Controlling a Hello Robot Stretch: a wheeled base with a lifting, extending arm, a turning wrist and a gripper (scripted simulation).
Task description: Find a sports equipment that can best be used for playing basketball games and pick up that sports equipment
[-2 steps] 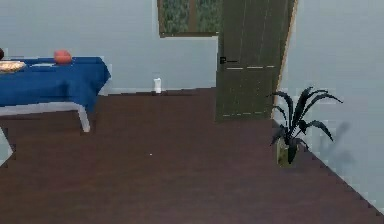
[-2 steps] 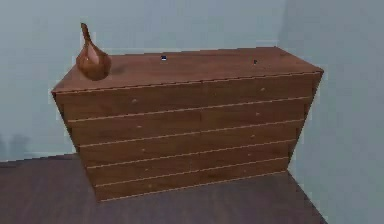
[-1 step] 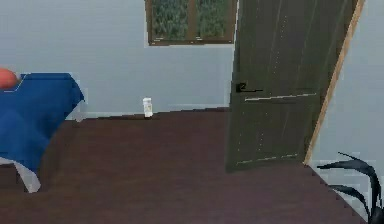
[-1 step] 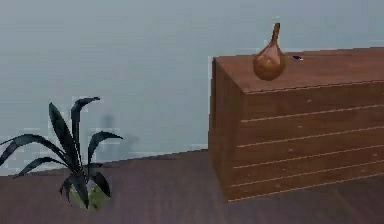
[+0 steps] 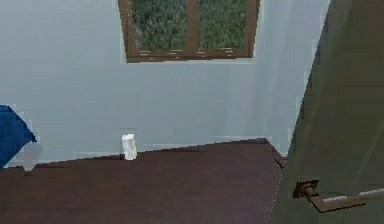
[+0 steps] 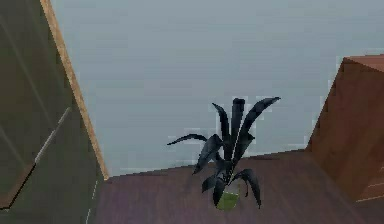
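A pale blue wall (image 5: 70,90) and a dark wooden floor (image 5: 170,185) make up this corner of a room. Where the basketball is I cannot tell: nothing round or orange lies on the floor here, so the task stands at its first step, the search. The state of the jaws I cannot tell either.

Nearest to a candidate is a small white object (image 5: 129,146) standing upright on the floor against the wall. It looks boxy, not round, so I judge it is no ball. At the forward view's left edge a blue thing (image 5: 12,132) juts in. It is too cut off to name. Above, a wood-framed window (image 5: 190,28) looks out on greenery. At the forward view's right a grey door (image 5: 340,110) stands close, with a lever handle (image 5: 325,195) low on it.

To the arm side a dark-leaved plant (image 6: 228,150) rises from a small pot (image 6: 228,200) on the floor near the wall. A brown wooden cabinet (image 6: 355,120) stands at the right, apart from the plant.

By count: one window with two panes, one white object, one blue thing, one door with one handle, one plant in one pot, one cabinet.

The next move, as I judge it, calls for turning the base or driving on to take in more of the room or another one. The door is close, so a turn needs care on that side.
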